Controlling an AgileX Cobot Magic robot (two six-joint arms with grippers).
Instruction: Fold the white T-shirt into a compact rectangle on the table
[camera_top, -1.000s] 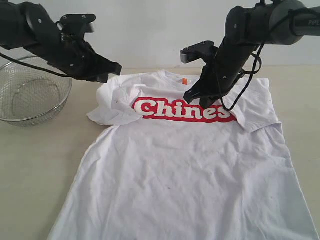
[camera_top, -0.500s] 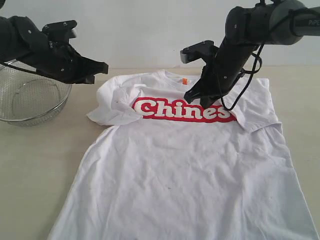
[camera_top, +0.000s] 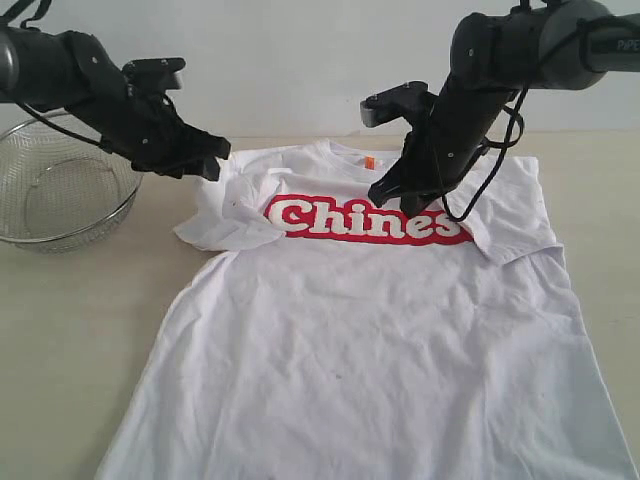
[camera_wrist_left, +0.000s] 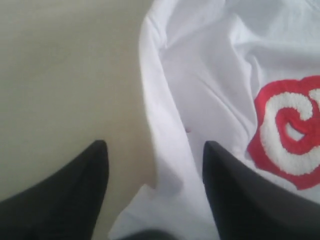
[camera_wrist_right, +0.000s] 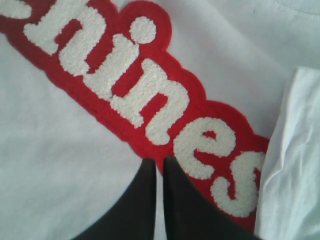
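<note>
The white T-shirt (camera_top: 370, 330) lies face up on the table (camera_top: 80, 330), red lettering (camera_top: 365, 220) across the chest, both sleeves folded inward. My left gripper (camera_top: 215, 160) hovers over the shirt's left shoulder edge. In the left wrist view its jaws (camera_wrist_left: 154, 144) stand partly open, one finger over the table (camera_wrist_left: 65, 75), the other over the shirt (camera_wrist_left: 210, 65), with nothing between them. My right gripper (camera_top: 400, 200) hangs just above the lettering, shut and empty (camera_wrist_right: 159, 160), its tips at the edge of the red patch (camera_wrist_right: 130, 85).
A round wire-mesh basket (camera_top: 60, 190) stands at the left, close under the left arm. The right sleeve lies folded over the end of the lettering (camera_wrist_right: 295, 150). The shirt's hem runs off the near edge of the exterior view.
The left gripper, shut a moment ago, has opened partway and moved down toward the shirt's left shoulder. The right arm and the shirt have not moved.
</note>
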